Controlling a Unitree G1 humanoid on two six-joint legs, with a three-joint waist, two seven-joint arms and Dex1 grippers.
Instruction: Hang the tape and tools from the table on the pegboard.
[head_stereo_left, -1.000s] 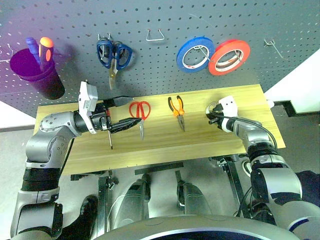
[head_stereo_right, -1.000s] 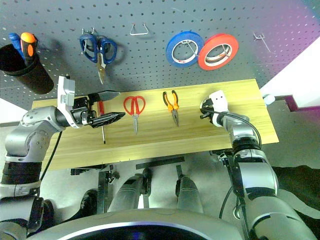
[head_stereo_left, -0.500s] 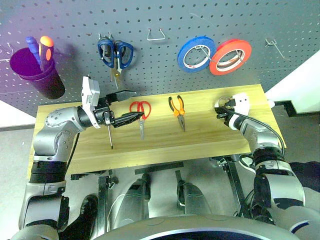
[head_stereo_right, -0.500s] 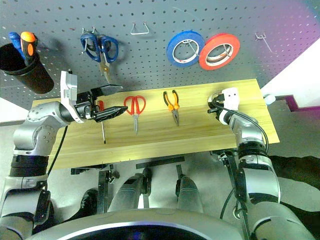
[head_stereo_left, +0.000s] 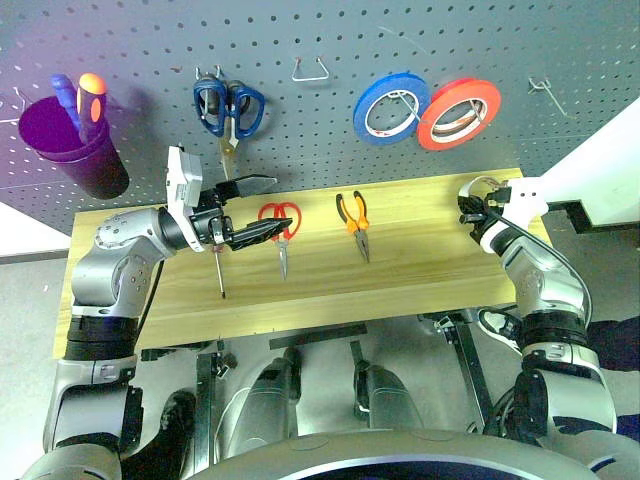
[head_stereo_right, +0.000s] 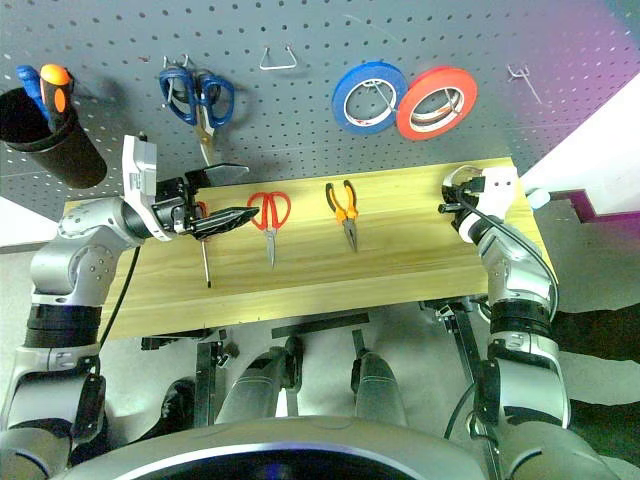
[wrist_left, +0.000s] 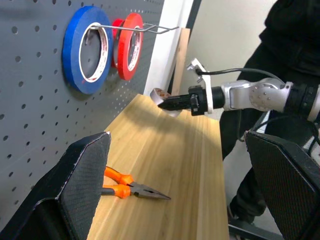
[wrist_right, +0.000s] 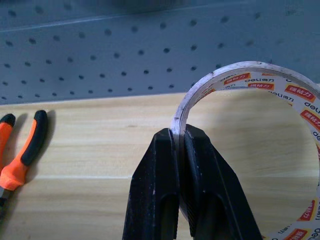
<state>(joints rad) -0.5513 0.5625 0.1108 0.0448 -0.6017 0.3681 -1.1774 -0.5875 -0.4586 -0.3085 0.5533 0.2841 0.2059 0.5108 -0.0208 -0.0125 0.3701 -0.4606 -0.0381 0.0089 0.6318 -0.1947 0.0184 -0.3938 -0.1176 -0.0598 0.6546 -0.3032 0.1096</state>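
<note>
Readable text, one item: on the tape (wrist_right: 250, 150), you find small red labels printed around the inner cardboard core, each reading "deli" in Latin letters alongside Chinese characters too small for you to make out with certainty. The label repeats along the core's upper arc and again at its lower edge.

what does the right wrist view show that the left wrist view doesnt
Right wrist view alone: a close view of the right tool shut on the wall of the white tape roll, one finger inside the ring and one outside, with red printing inside the roll.

Left wrist view alone: the blue tape roll and red tape roll hanging on a wire hook, the left tool's open fingers, and a person in dark clothes.

Both: the right tool holding the white tape roll, the pliers, the wooden table and the pegboard.
</note>
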